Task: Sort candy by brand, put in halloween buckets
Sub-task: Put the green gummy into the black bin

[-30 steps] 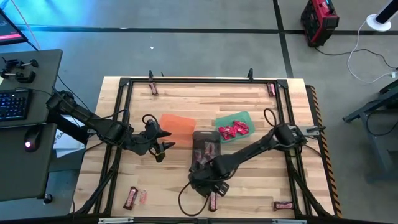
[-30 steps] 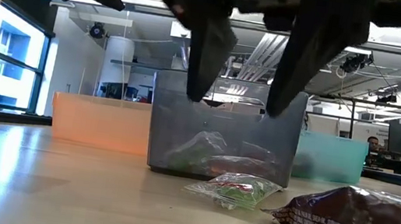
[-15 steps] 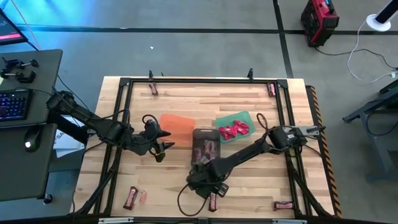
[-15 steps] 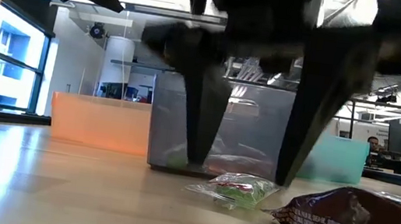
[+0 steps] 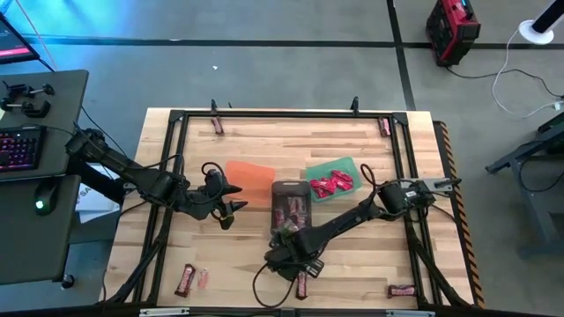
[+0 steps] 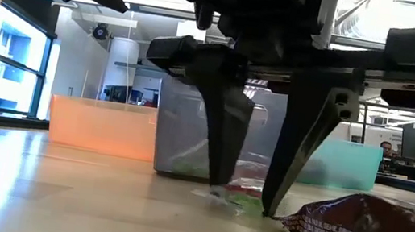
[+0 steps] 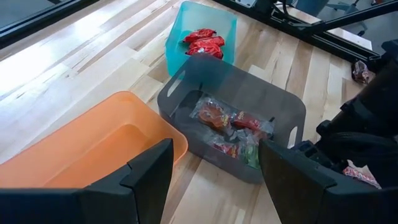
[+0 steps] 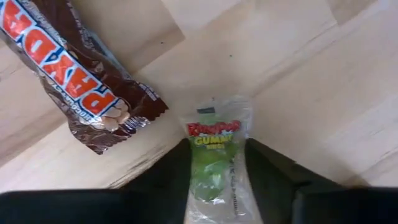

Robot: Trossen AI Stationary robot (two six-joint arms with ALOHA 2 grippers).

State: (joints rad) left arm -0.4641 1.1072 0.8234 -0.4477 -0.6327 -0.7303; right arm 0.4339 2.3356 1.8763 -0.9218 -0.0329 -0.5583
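Gummy packet between right tool fingers.

Grey floor, bright windows — desk, keyboard

Orange bucket, teal bucket with red candies, smoky grey bucket; brown bar with orange-white lettering; clear green gummy packet; pale wood worktop.
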